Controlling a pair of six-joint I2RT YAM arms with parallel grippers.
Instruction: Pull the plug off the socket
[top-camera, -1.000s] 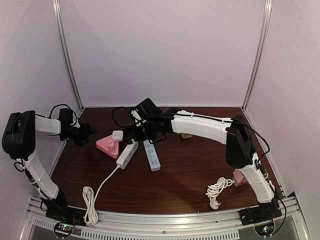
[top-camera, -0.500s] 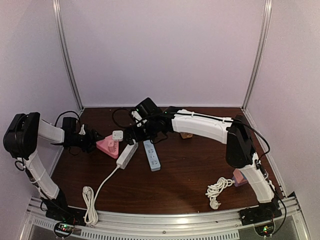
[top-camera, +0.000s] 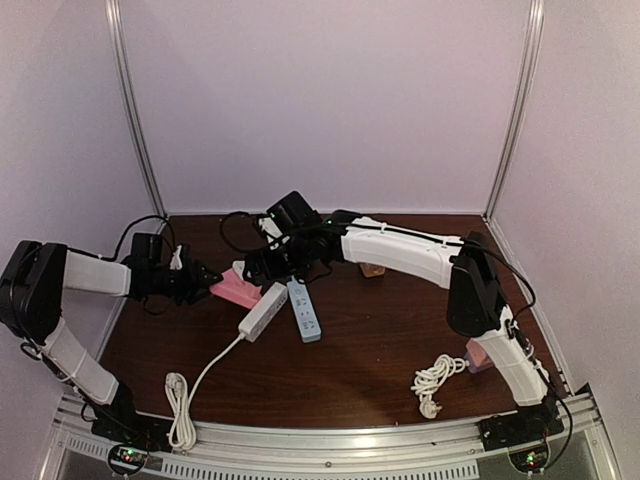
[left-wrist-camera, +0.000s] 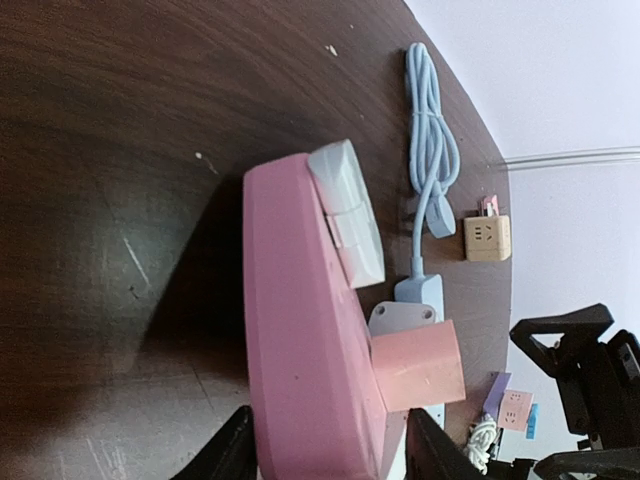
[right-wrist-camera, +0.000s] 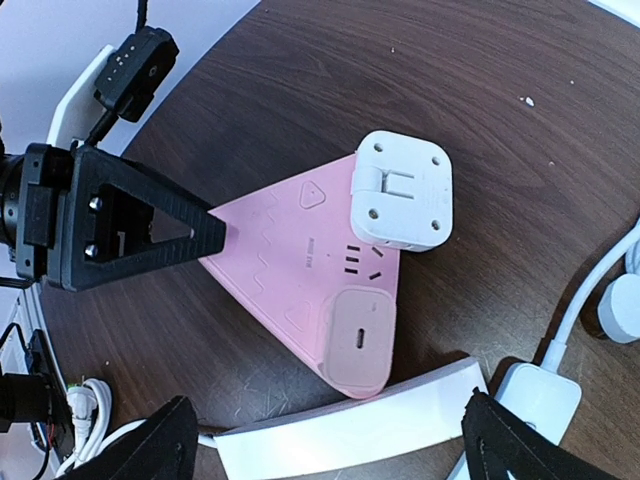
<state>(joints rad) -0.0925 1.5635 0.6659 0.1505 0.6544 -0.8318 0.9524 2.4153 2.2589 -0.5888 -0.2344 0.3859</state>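
The pink socket (right-wrist-camera: 290, 270) lies on the dark table (right-wrist-camera: 520, 50), with a white plug (right-wrist-camera: 403, 190) seated in its top near one corner. The left gripper (left-wrist-camera: 325, 445) straddles another corner with its jaws narrow. Whether they pinch it I cannot tell — the right gripper (right-wrist-camera: 330, 403) hangs above the socket, jaws wide and holding nothing.

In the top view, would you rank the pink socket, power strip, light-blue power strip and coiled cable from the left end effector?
1. pink socket, at the left end effector.
2. power strip, just right.
3. light-blue power strip, centre.
4. coiled cable, front right.
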